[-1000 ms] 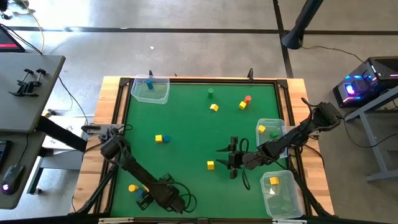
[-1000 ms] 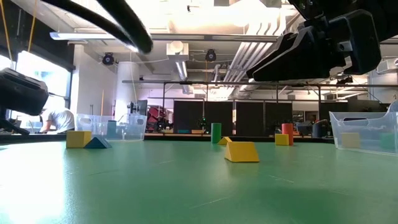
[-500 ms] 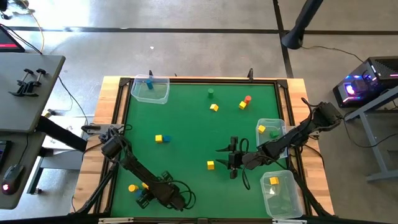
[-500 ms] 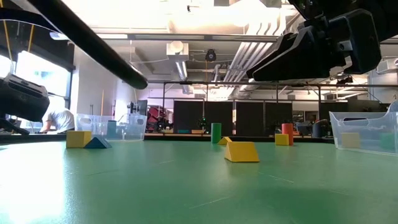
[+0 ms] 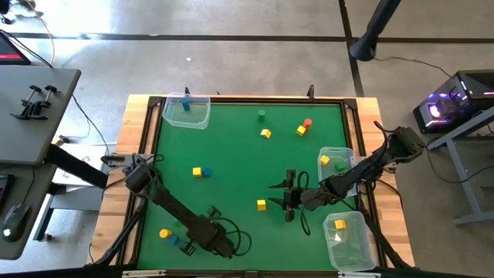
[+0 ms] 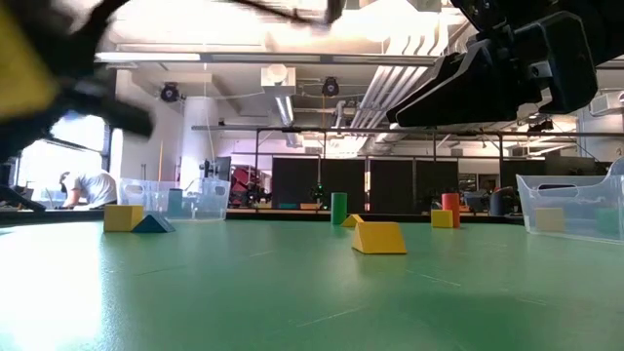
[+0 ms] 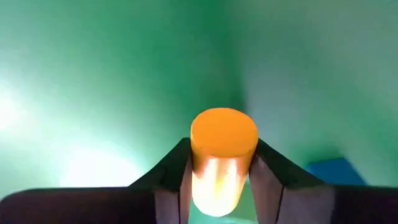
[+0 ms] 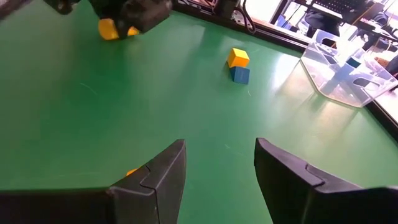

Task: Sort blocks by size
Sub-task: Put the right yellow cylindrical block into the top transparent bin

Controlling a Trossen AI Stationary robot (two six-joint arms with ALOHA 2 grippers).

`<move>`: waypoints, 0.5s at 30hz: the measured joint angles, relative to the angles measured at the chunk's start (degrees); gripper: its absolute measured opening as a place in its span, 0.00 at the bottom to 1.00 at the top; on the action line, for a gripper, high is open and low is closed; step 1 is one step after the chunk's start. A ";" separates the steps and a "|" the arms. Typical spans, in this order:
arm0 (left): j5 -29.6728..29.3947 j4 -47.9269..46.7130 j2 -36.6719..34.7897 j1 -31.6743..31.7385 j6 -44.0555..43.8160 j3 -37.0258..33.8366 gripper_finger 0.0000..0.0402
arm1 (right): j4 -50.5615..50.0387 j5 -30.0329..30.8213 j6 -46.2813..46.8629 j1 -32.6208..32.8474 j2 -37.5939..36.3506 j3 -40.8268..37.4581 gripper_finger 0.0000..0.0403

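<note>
My left gripper [image 5: 169,236] is at the table's near left, shut on a yellow-orange cylinder [image 7: 222,134], which is hidden in the high view [image 5: 164,233]. A blue block [image 7: 336,171] lies on the mat just beside it. My right gripper [image 5: 289,197] hangs open and empty above the mat at the near right, its fingers wide apart in the right wrist view [image 8: 219,144]. A yellow block [image 5: 262,205] rests on the mat just to its left. Other blocks lie on the mat: a yellow cube [image 5: 197,171], a green cylinder [image 5: 262,116], a red cylinder [image 5: 308,122], and two yellow blocks [image 5: 301,130]. My left gripper pinches the cylinder's curved sides [image 7: 198,168] between its two fingers. The cylinder lies along the fingers, its round end [image 7: 224,127] pointing forward past the tips. In the low view it shows as a yellow blur [image 6: 19,73] high above mat level.
A clear tub [image 5: 187,110] with a blue block stands at the far left corner. Two clear tubs stand at the right edge, one [image 5: 336,161] and one nearer [image 5: 347,235], each with a yellow block. The mat's middle has a yellow block on it.
My left arm has moved only a little. In the low view the dark gripper at the left has given way to a moving blur with the yellow cylinder high in it.
</note>
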 joint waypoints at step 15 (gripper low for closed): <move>-40.07 16.36 -32.77 12.42 -16.16 -18.17 0.22 | -0.02 -2.32 1.78 0.04 -0.02 -0.02 0.45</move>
